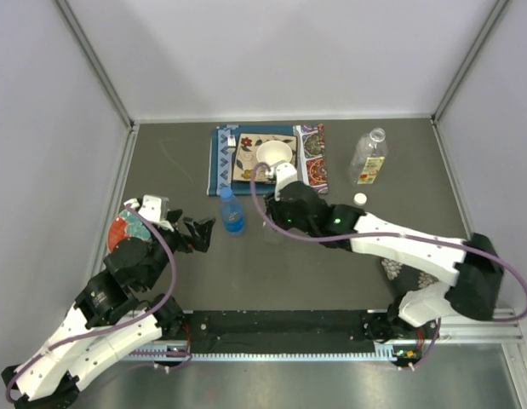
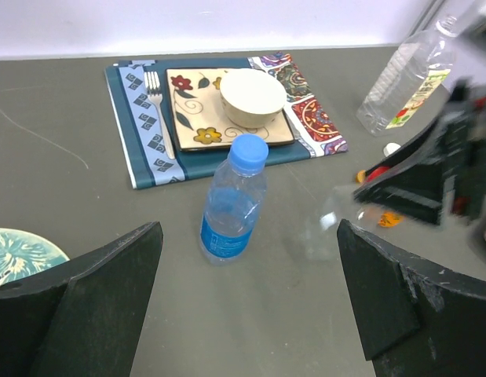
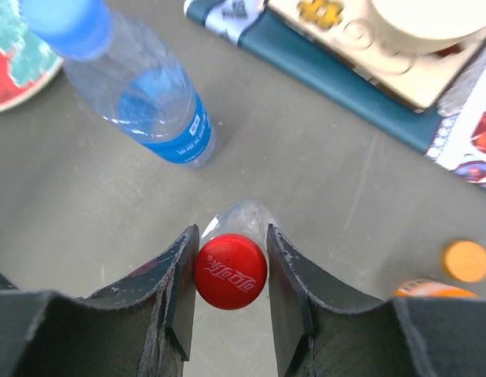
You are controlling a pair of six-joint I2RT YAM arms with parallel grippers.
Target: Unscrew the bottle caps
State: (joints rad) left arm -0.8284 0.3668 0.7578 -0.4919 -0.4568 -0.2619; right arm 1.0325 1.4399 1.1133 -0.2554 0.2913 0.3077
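Bright, even light; soft faint shadows; wrist views blurred up close.

Red cap (image 3: 231, 271) with white script; blue cap (image 2: 248, 152) and blue label (image 2: 224, 238) on one clear bottle (image 2: 239, 192); orange cap (image 3: 466, 261); white cap (image 1: 360, 198). Cream bowl (image 2: 252, 96) — cream plate (image 2: 191, 118) with red and yellow flowers, blue diamond-patterned mat (image 2: 137, 118) — dark grey table (image 1: 246, 273).

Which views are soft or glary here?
Top external: even light, faint shadows, no glare. Left wrist: blue round plastic cap crisp, right edge smeared. Right wrist: red round plastic cap sharp, that blue cap soft at top left.
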